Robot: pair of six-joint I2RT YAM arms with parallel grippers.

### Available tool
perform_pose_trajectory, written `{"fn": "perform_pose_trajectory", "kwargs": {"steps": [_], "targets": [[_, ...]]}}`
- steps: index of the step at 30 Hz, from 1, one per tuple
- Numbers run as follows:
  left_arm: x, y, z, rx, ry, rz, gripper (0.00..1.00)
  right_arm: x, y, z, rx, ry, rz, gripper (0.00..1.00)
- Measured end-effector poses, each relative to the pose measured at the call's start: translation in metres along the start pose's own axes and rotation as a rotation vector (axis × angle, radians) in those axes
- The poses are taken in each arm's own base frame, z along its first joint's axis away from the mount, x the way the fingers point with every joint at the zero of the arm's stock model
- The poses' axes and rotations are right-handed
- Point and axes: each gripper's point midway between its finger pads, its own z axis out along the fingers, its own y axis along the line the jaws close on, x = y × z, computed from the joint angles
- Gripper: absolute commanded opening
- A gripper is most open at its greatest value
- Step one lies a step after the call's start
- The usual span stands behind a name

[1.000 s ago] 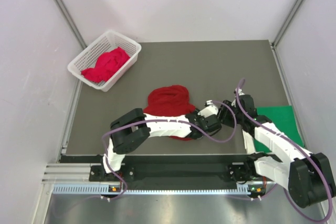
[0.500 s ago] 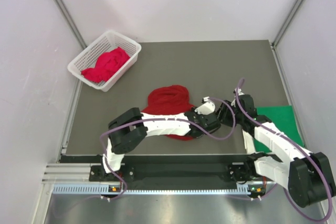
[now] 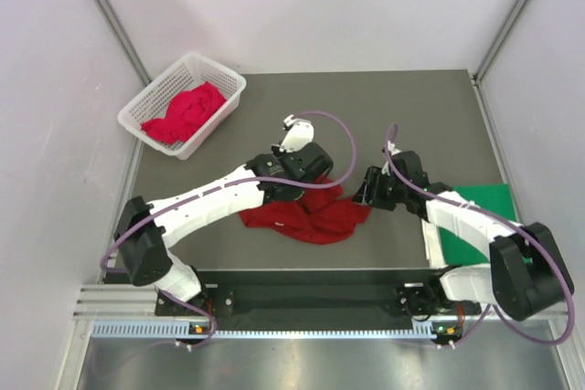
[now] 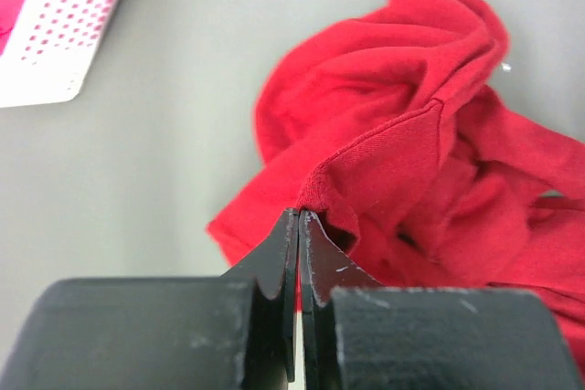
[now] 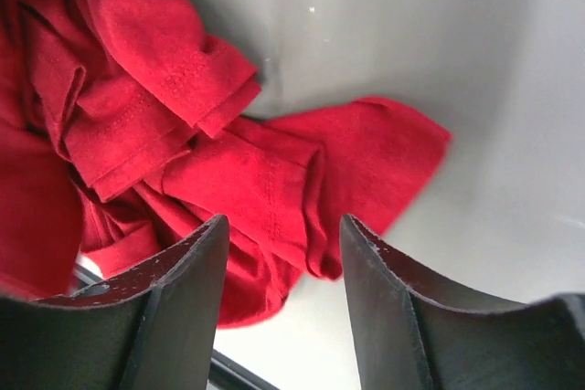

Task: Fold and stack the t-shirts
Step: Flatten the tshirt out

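Overhead, the red shirt point(image 3: 311, 218) lies crumpled on the table point(image 3: 411, 116), well apart from the basket point(image 3: 233, 81), which holds a second shirt point(image 3: 187, 111). My left gripper point(image 3: 305, 191) meets the red shirt's basket-side edge and my right gripper point(image 3: 366, 193) the side away from the basket. At my left wrist, my left gripper point(image 4: 299, 218) is pinched tight on the red shirt's point(image 4: 393, 134) hem. At my right wrist, my right gripper point(image 5: 283, 223) gapes over the red shirt point(image 5: 183, 79), holding nothing.

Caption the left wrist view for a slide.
Left gripper, fingers shut on a fold of the crumpled red t-shirt, grey table beneath, white basket at upper left.
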Motion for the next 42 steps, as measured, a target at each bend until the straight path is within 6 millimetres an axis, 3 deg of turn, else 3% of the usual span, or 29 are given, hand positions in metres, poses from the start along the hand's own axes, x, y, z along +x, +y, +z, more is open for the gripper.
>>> {"fn": "perform_pose_trajectory", "kwargs": {"steps": [9, 16, 19, 20, 23, 26, 27, 30, 32, 33, 35, 37, 39, 42], "targets": [[-0.011, 0.042, -0.010, -0.052, -0.012, -0.049, 0.00, 0.016, 0.003, 0.025, 0.034, 0.082, -0.056, 0.51], [-0.010, 0.062, -0.011, -0.081, -0.012, -0.065, 0.00, 0.011, 0.000, 0.037, 0.073, 0.080, -0.080, 0.47], [-0.011, 0.064, -0.011, -0.084, -0.013, -0.060, 0.00, 0.009, -0.003, 0.041, 0.092, 0.080, -0.096, 0.24], [-0.011, 0.065, -0.012, -0.084, -0.015, -0.055, 0.00, 0.008, -0.004, 0.042, 0.100, 0.079, -0.100, 0.00], [-0.014, 0.069, -0.012, -0.089, -0.020, -0.037, 0.00, -0.001, -0.005, 0.040, 0.129, 0.062, -0.115, 0.00], [-0.033, 0.075, -0.019, -0.102, -0.050, -0.015, 0.00, -0.031, 0.002, 0.029, 0.190, 0.002, -0.142, 0.00], [-0.044, 0.077, -0.023, -0.106, -0.068, -0.015, 0.00, -0.047, 0.007, 0.021, 0.210, -0.037, -0.152, 0.00], [-0.107, 0.090, -0.048, -0.121, -0.187, -0.063, 0.00, -0.106, 0.037, -0.021, 0.231, -0.206, -0.184, 0.00], [-0.149, 0.107, -0.073, -0.132, -0.280, -0.108, 0.00, -0.155, 0.068, -0.072, 0.217, -0.380, -0.197, 0.00], [-0.164, 0.115, -0.084, -0.140, -0.317, -0.126, 0.00, -0.182, 0.087, -0.107, 0.198, -0.496, -0.198, 0.00], [-0.188, 0.135, -0.107, -0.151, -0.386, -0.161, 0.00, -0.213, 0.111, -0.169, 0.159, -0.672, -0.186, 0.00], [-0.197, 0.151, -0.123, -0.159, -0.425, -0.168, 0.00, -0.232, 0.127, -0.237, 0.121, -0.847, -0.165, 0.00], [-0.199, 0.167, -0.136, -0.168, -0.448, -0.161, 0.00, -0.235, 0.130, -0.280, 0.103, -0.952, -0.144, 0.00], [-0.195, 0.186, -0.151, -0.165, -0.473, -0.177, 0.00, -0.226, 0.125, -0.309, 0.092, -1.007, -0.123, 0.00]]}}
